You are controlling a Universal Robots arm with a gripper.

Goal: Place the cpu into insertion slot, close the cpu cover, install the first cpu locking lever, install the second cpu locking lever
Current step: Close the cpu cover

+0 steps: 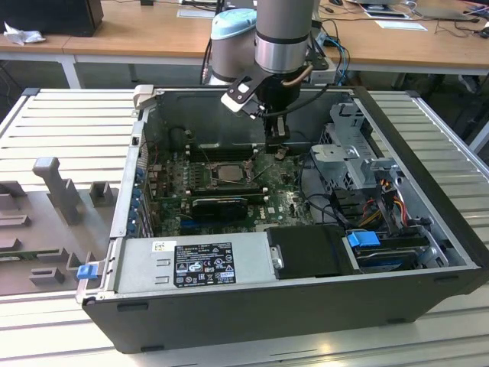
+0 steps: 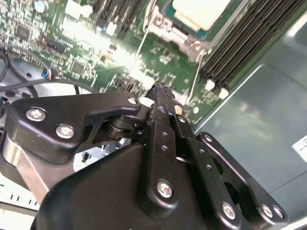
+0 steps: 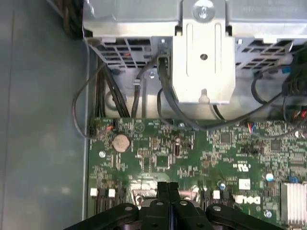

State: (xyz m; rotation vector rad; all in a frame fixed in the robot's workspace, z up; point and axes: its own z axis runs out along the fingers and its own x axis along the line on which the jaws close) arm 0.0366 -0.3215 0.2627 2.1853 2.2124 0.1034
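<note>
One gripper (image 1: 277, 151) in PC case (image 1: 267, 317) on slatted table (image 1: 69, 126), desks (image 1: 153, 34) behind

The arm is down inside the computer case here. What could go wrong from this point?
The shut jaws hang low over the green board, off to one side of the chip; dropping further could scrape small parts there. The black cables close by could snag.
</note>
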